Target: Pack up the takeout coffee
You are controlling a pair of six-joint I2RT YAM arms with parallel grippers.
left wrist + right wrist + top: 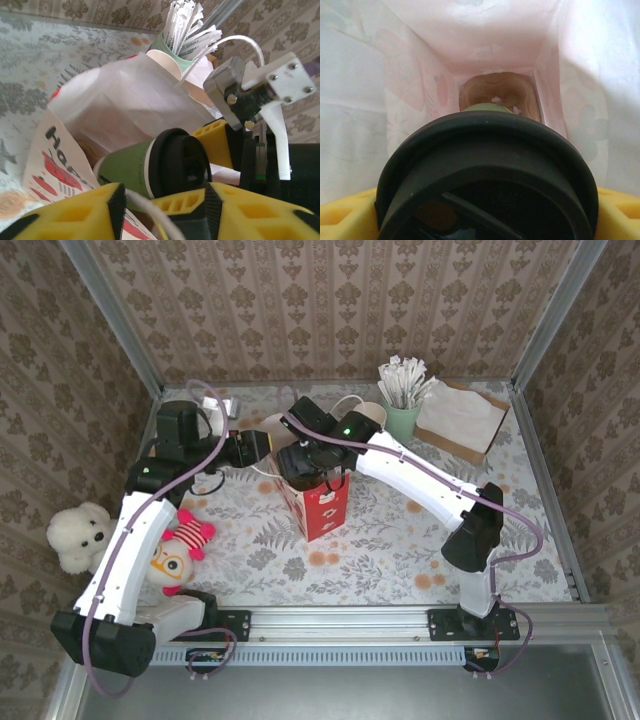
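Yellow plastic fingers [342, 215] of the right gripper [480, 210] press on either side of the takeout coffee [160, 167], and we read that as a firm clamp around its smooth black lid. We see the small dark green paper cup at the open mouth of the paper bag [322, 505], base pointing inward, with the bag's pale, translucent walls and brown floor beyond it in the right wrist view. Just beside it, the left gripper [137, 207] has its ribbed yellow jaws apart, a thin white cord crossing the gap. The bag is white and red with dark lettering and stands mid-table. Behind it we make out a cream cup [165, 62] and a mint-green cup [402, 422] bristling with white stirrers, next to a flat tan paper packet [462, 422]. A cloth [400, 540] printed with ferns and orange blooms covers the table. A white plush toy [78, 535] and a red-and-pink doll [182, 545] sit at its left edge, and damask wallpaper [330, 300] lines the walls.
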